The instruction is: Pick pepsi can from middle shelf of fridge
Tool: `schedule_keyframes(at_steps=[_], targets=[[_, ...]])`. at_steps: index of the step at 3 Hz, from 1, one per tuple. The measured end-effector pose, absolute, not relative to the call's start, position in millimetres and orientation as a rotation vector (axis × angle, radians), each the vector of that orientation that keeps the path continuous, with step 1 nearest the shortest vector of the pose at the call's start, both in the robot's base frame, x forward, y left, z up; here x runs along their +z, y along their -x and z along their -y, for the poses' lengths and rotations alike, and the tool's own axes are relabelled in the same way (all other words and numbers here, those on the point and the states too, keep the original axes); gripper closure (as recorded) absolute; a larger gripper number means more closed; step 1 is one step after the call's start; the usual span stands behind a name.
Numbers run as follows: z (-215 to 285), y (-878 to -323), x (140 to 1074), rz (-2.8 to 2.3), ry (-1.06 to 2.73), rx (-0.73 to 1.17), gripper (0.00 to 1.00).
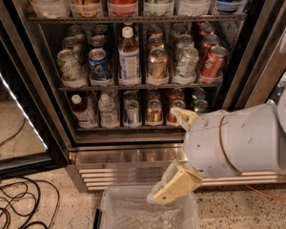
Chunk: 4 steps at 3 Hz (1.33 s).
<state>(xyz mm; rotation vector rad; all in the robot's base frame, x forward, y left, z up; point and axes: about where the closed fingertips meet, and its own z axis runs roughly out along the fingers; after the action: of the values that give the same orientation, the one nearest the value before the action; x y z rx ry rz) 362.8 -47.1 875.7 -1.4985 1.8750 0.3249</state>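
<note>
The fridge [257, 56] is standing open behind the gripper [166, 154], its steel grille showing between the spread fingers. The white arm [238, 137] is filling the space to the gripper's right. A clear plastic bin [115, 210] is sitting just below it. The middle shelf [133, 86] is running above. The gripper is hanging low, wide apart, gripping nothing. The pepsi can [99, 63] is sitting on that shelf, up and left, well apart.
</note>
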Motion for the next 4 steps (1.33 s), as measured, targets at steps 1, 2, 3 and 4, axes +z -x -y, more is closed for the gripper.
schedule_keyframes(at_steps=[1,2,3,4], targets=[[17,-358,868,-1.776,1.46,0.404,0.0],[-12,-358,871,-1.661,1.432,0.476,0.0],[-50,-361,896,-1.523,1.387,0.512,0.0],[-50,-361,896,-1.524,1.387,0.512,0.0]])
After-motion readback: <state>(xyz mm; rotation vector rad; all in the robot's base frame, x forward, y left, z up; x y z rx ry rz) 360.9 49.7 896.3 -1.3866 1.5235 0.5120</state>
